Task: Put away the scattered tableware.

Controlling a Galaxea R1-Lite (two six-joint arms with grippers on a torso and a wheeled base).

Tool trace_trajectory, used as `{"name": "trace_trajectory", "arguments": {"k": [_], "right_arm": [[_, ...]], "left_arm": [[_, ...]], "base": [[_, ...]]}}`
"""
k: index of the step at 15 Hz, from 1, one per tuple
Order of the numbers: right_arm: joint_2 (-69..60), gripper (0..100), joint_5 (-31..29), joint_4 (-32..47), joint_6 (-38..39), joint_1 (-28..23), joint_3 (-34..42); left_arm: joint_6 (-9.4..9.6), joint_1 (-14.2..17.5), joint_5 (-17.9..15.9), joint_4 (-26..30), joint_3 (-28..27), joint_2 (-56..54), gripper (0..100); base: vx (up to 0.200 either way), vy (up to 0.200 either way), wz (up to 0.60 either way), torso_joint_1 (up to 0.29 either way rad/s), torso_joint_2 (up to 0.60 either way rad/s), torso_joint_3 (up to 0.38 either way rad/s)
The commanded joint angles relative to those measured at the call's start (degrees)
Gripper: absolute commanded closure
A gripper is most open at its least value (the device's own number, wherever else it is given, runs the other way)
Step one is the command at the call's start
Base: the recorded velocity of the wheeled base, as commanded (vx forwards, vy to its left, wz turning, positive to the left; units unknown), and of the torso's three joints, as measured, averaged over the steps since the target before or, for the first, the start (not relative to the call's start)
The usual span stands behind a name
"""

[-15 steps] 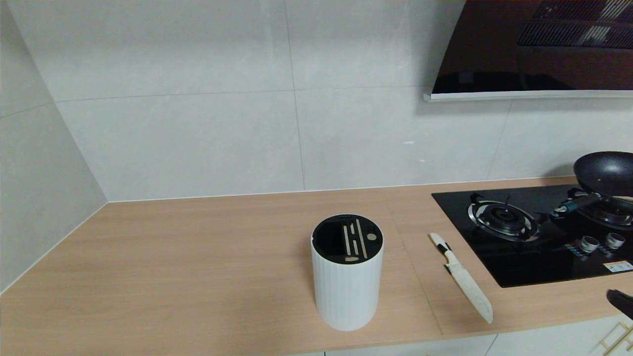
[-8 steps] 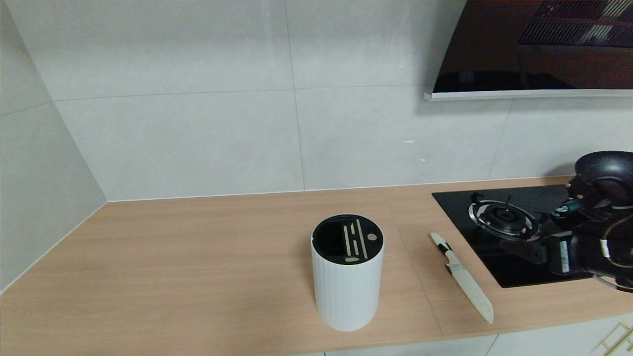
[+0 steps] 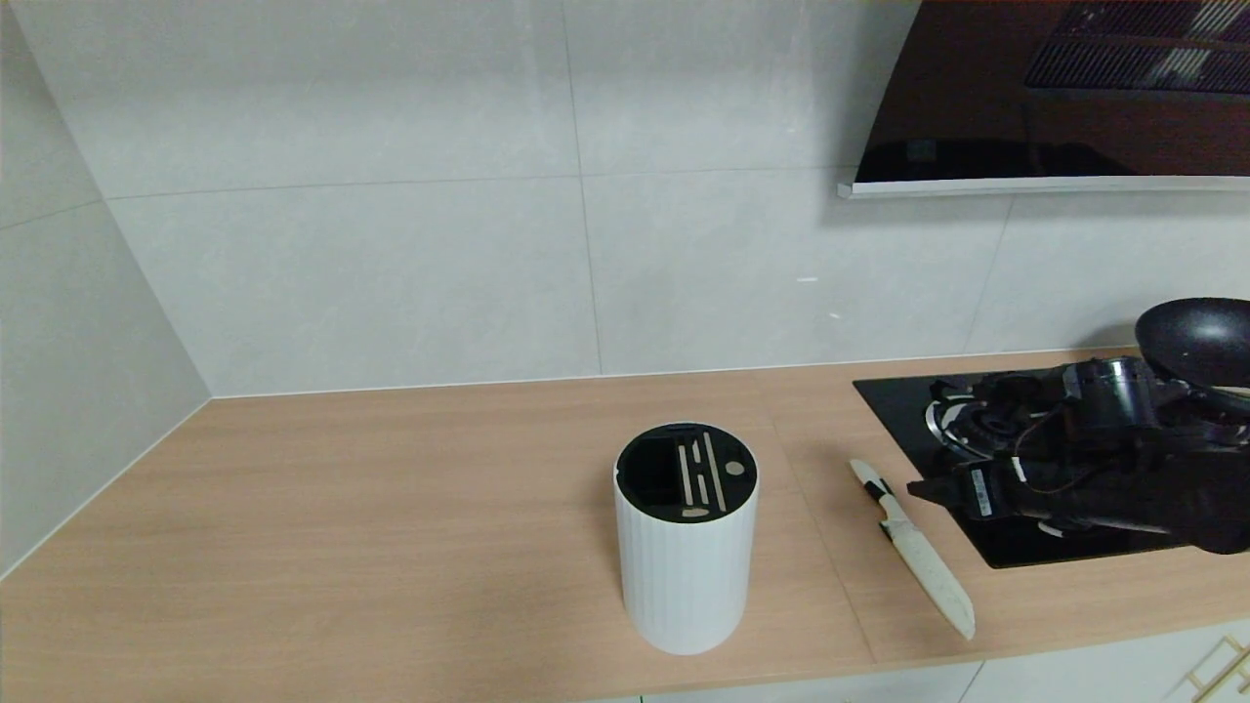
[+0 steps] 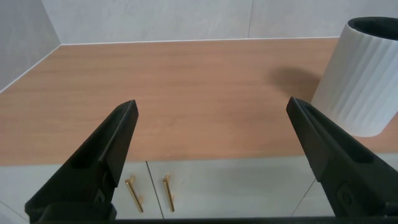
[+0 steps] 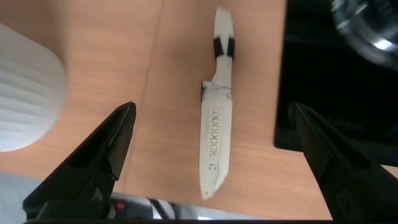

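Right end effector: released, its two dark fingers spread wide; it hangs over the knife with the blade lying in the gap beneath, and grasps nothing. In the head view it sits over the near-left corner of the hob, just right of the knife's handle.
Left end effector: released as well, fingers far apart and holding nothing, low in front of the surface's front edge.
Knife: lies flat on the surface, between the holder and the hob and touching neither; the white handle with black bands points toward the wall, the pale blade toward the front edge.
Holder: white ribbed cylinder standing upright near the front edge, left of the knife; its black top has slots and one larger opening.
Surface: light wood-grain counter.
Hob: black glass, set into the surface at the right.
Pan: dark, on the far right burner.
Cabinet handles: gold, on the doors below the surface.
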Motion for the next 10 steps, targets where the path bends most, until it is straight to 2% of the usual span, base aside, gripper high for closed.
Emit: {"name": "trace_trajectory", "arguments": {"k": [1, 4, 10], "right_arm": [[10.33, 0, -0.07, -4.75, -0.08, 0.05, -1.48], [17.19, 0, -1.30, -11.52, -0.79, 0.05, -2.27], [22.29, 0, -1.57, -14.42, -0.79, 0.05, -3.42]], "left_arm": [[-0.07, 0.00, 0.02, -0.04, 0.00, 0.02, 0], [-0.07, 0.00, 0.02, 0.05, 0.00, 0.02, 0], [-0.07, 0.00, 0.02, 0.05, 0.00, 0.02, 0]], "base": [[0.000, 0.000, 0.00, 0.000, 0.00, 0.000], [0.000, 0.000, 0.00, 0.000, 0.00, 0.000], [0.000, 0.000, 0.00, 0.000, 0.00, 0.000]]}}
